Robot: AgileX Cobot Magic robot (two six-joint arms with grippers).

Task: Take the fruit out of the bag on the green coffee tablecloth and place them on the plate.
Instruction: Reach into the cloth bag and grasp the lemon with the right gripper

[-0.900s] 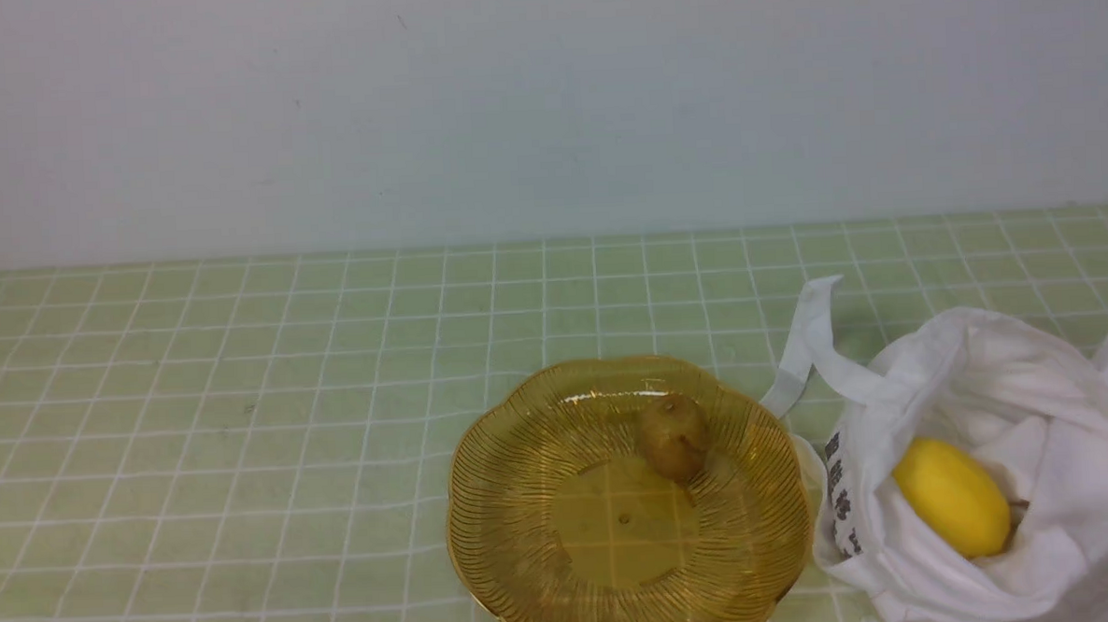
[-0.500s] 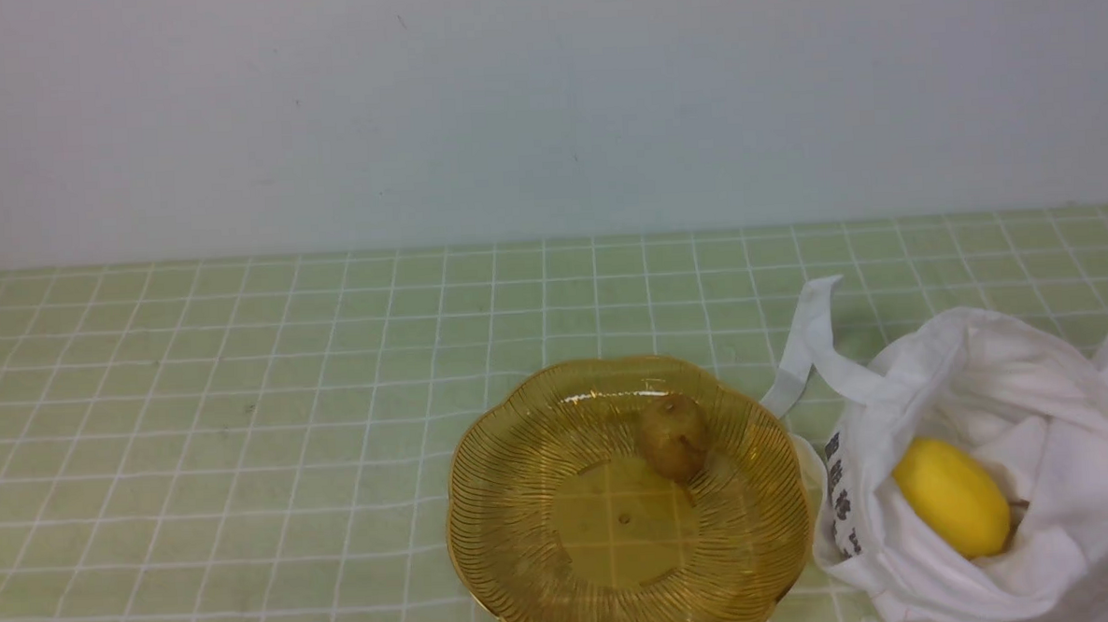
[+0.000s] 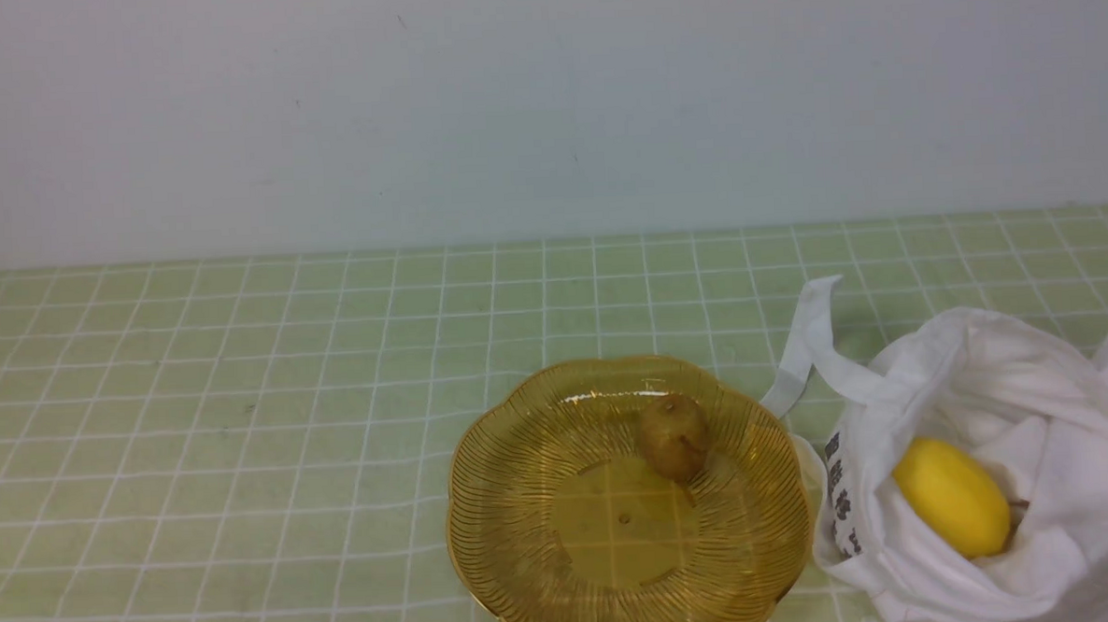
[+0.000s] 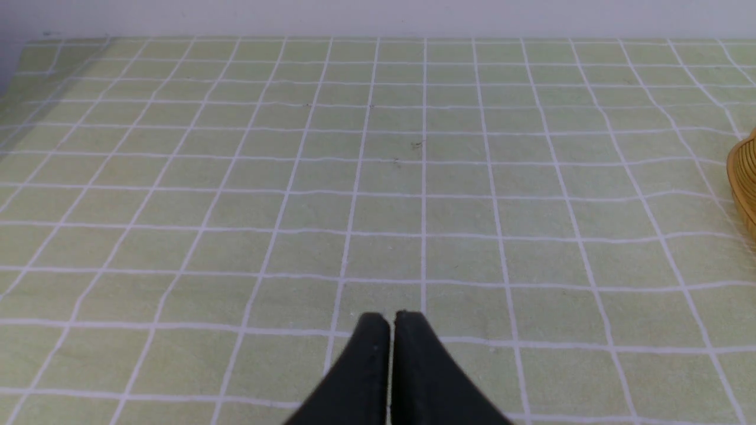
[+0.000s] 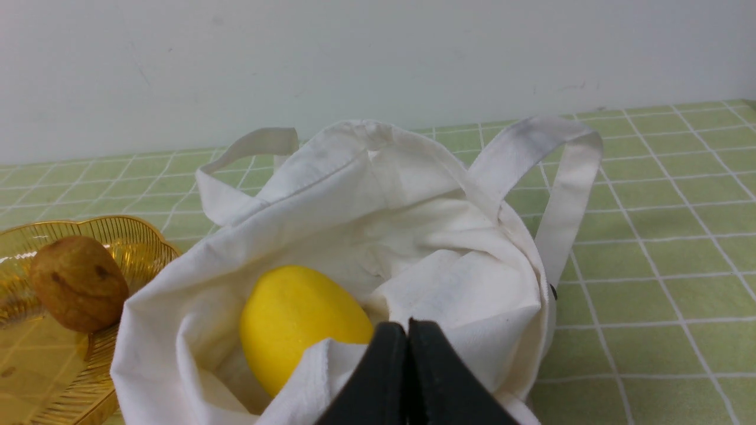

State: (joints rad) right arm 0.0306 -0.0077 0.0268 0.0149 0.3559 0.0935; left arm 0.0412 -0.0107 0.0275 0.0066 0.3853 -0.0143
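Zero movement this past second: brown fruit point(image 3: 674, 438) on the plate point(image 3: 498, 538), lemon point(image 3: 952, 497) in the bag point(image 3: 920, 351). Your left gripper point(image 4: 391, 321) and right gripper point(image 5: 404, 328) are closed, empty; you'll likely need the right one opened.

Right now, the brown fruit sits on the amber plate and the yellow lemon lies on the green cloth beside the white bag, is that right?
Not quite: the yellow lemon lies inside the white bag, as the front view shows. The brown fruit does sit on the amber plate.
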